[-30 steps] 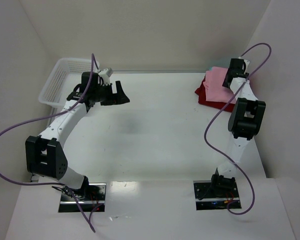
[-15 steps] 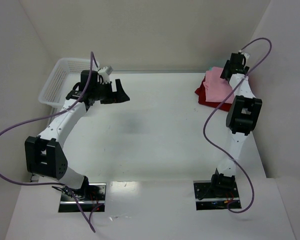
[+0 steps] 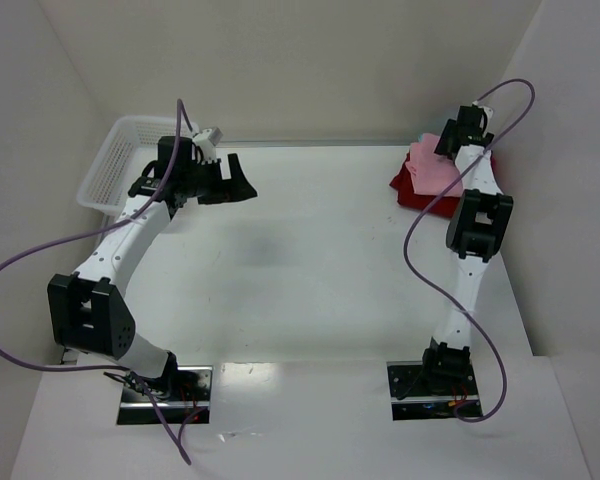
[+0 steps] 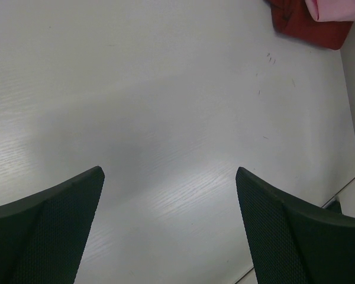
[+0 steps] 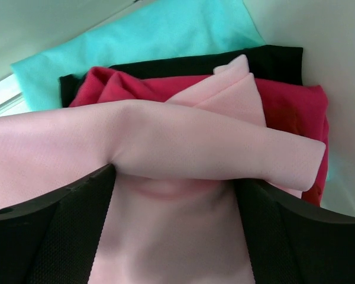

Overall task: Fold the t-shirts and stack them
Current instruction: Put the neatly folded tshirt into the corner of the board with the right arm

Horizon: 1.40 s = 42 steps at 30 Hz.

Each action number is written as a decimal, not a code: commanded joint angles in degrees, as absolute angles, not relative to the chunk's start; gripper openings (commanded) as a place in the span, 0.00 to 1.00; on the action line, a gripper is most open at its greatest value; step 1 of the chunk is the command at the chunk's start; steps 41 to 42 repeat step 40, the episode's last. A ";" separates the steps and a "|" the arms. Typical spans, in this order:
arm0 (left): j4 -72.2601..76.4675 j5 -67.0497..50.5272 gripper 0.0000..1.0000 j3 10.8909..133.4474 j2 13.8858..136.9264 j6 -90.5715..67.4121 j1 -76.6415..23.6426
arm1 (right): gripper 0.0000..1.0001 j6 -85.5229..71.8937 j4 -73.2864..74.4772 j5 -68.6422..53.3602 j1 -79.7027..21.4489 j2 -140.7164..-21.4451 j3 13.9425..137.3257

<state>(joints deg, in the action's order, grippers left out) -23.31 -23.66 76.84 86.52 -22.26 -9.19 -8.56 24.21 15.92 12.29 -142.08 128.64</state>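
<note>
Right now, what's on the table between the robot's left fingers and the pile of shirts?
Nothing. The top view shows only bare white table between the left fingers and the pile of shirts. The left wrist view agrees.

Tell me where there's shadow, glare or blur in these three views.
Top external: evenly lit, sharp, a faint grey shadow on the table. Left wrist: a broad soft shadow across it; dark jaws edge the bottom. Right wrist: the pink t-shirt looms close, its fold shading the cloth below.
</note>
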 commanded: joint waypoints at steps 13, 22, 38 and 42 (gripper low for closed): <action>-20.30 -22.76 1.00 78.66 78.49 -20.13 -8.18 | 1.00 -11.76 22.59 6.94 3.87 -95.48 99.96; -24.52 -18.20 1.00 80.33 72.52 -16.97 -7.04 | 1.00 -16.79 25.83 4.84 3.34 -65.95 79.30; -30.32 -8.62 1.00 71.46 61.18 -13.45 -7.03 | 1.00 -22.15 28.47 1.30 3.34 -50.19 63.73; -30.32 -8.61 1.00 70.49 60.64 -13.45 -7.03 | 1.00 -22.15 29.18 2.20 3.34 -48.87 63.19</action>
